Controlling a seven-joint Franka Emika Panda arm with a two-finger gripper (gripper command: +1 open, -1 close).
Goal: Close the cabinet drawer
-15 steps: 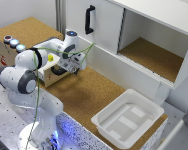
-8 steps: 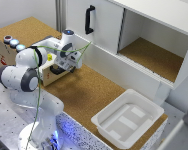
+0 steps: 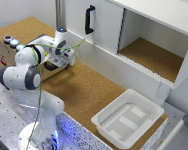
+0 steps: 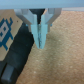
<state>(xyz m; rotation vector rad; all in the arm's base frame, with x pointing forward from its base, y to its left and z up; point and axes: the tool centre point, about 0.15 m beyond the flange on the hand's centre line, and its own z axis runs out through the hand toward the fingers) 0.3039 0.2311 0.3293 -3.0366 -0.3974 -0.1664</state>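
Note:
The small cork-topped wooden box [image 3: 5, 46] stands at the exterior view's left. The arm hides most of its drawer; a strip of light plywood [image 3: 46, 75] shows under the wrist. In the wrist view the drawer's plywood front [image 4: 6, 31] carries blue marks, and its black bar handle [image 4: 17, 56] runs along it. My gripper [image 3: 65, 62] is low over the cork floor, close against the box. In the wrist view the gripper [image 4: 41, 44] has its fingers pressed together and holds nothing. The fingertips are just beside the handle. I cannot tell whether they touch the drawer.
A large white cupboard with a vertical black handle [image 3: 88, 19] and an open compartment [image 3: 154, 55] stands at the back. A white plastic tub [image 3: 128, 118] sits on the cork floor [image 3: 89, 85] at the exterior view's right. Small coloured objects [image 3: 13, 41] lie on the box top.
My gripper has moved a little toward the exterior view's left, closer to the box. The fingers have stayed shut.

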